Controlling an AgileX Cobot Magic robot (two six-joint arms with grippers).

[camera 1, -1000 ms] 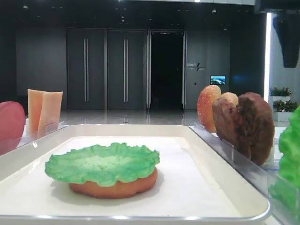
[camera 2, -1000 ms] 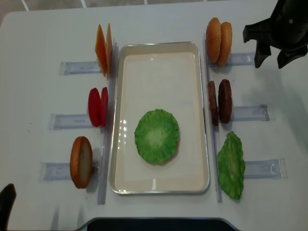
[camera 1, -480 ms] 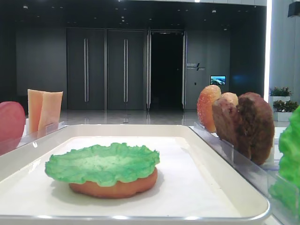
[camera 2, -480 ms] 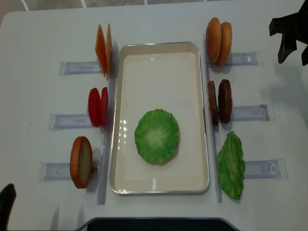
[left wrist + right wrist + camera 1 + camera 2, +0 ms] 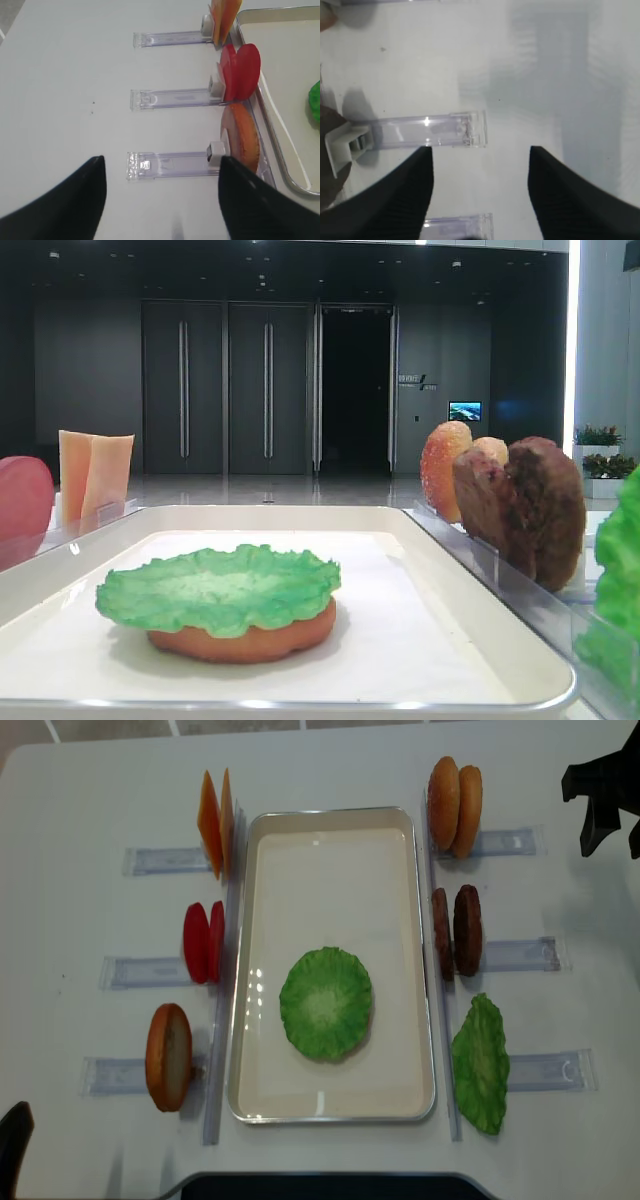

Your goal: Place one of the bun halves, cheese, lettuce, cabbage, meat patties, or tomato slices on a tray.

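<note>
White tabletop is seen with the tray (image 5: 247,970) at centre, lettuce (image 5: 326,1002) laid over a bun at its 6 o'clock, while the right gripper (image 5: 610,805), fingers spread and empty, is moving at 2 o'clock near stiff, light meat patties (image 5: 457,931), probably best pinched across their faces.

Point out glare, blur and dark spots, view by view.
Overhead view: glare streaks on the cream-white rectangular tray at its left rim. Low front view: dark hall behind, bright green ruffled lettuce leaf sharp. Right wrist view: black end effector blurred, soft shadows on the white table.
</note>
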